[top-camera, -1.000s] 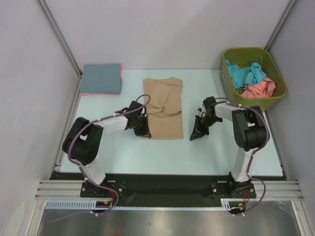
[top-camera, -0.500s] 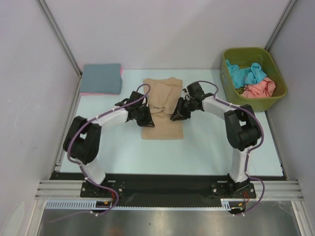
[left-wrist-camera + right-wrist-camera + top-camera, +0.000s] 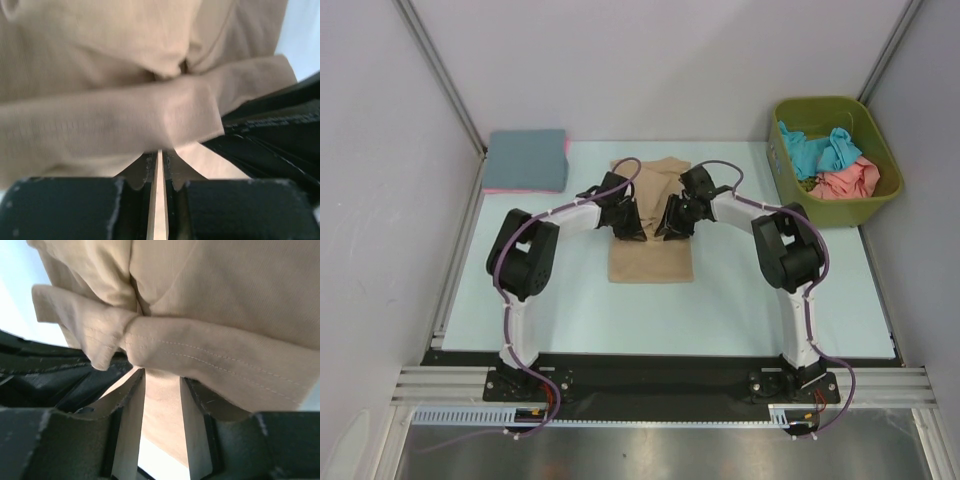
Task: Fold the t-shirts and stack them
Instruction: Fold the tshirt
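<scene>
tan t-shirt [image 3: 651, 262] — partly folded, flat

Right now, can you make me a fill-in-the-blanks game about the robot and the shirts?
1. The left gripper and the right gripper both reach over one t-shirt, coloured ___.
2. The teal t-shirt and the salmon t-shirt lie inside the olive-green ___.
3. The slate blue t-shirt lies folded on top of a ___ one.
4. The right gripper's jaws stand ___.

Missing words: tan; bin; pink; open.
</scene>
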